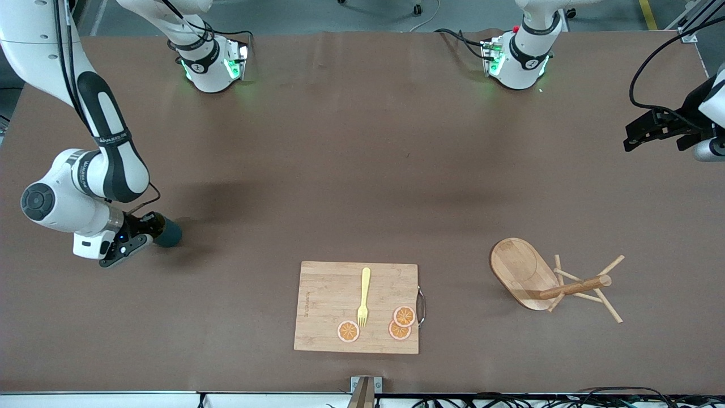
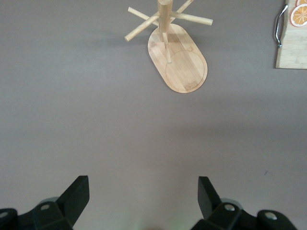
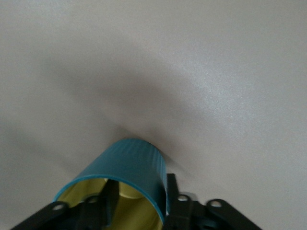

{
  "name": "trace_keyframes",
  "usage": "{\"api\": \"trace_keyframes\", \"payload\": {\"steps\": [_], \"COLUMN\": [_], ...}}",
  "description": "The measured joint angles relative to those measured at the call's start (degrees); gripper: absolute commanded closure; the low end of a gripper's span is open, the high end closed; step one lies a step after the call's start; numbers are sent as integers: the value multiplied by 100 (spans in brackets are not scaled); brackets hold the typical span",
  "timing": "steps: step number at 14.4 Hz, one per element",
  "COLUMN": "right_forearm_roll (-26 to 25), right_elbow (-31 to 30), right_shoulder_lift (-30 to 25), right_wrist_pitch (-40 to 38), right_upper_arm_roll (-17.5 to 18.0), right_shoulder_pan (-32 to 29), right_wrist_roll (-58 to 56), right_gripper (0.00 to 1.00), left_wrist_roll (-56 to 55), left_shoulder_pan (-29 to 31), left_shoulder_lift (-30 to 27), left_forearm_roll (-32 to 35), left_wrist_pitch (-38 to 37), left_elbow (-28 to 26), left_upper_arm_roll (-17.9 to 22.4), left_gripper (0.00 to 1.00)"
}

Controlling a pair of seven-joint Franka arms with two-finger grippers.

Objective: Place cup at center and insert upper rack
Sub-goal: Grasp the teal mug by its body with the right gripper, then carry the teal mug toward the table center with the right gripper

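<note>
The cup (image 1: 168,232), dark teal with a yellowish inside, stands upright on the table toward the right arm's end. My right gripper (image 1: 148,226) is closing on its wall. In the right wrist view one finger is inside the cup (image 3: 134,165) and one outside, with the gripper (image 3: 139,191) at its rim. The upper rack (image 1: 524,275), a wooden mug tree, stands upright with its post (image 1: 575,286) and pegs in the air, toward the left arm's end. It also shows in the left wrist view (image 2: 184,62). My left gripper (image 1: 631,139) is open and empty in the air (image 2: 142,187), waiting.
A rectangular wooden cutting board (image 1: 317,334) lies near the front edge, midway along the table, with a yellow fork (image 1: 364,297) and three orange slices (image 1: 348,331) on it. Its handle end shows in the left wrist view (image 2: 290,52). The arm bases stand along the back edge.
</note>
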Motion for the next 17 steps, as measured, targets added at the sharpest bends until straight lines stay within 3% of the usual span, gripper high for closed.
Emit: {"api": "trace_keyframes", "payload": {"steps": [4, 9, 13, 17], "right_forearm_roll": [25, 50, 145, 257], "right_elbow": [153, 425, 400, 367], "right_shoulder_lift": [-12, -435, -769, -803], "right_wrist_pitch": [-393, -1162, -1484, -1473], "right_upper_arm_roll": [-3, 49, 91, 123], "right_shoulder_pan": [-11, 284, 1094, 2278], "right_wrist_roll": [80, 1132, 2740, 4585], "right_gripper": [100, 100, 100, 100], "left_wrist_roll": [0, 0, 0, 0], "left_shoulder_pan": [4, 5, 6, 6], "left_shoulder_lift": [0, 0, 0, 0], "left_forearm_roll": [0, 0, 0, 0], "left_wrist_pitch": [0, 0, 0, 0], "left_elbow": [0, 0, 1, 2], "left_upper_arm_roll": [5, 8, 8, 9], "left_gripper": [0, 0, 0, 0]}}
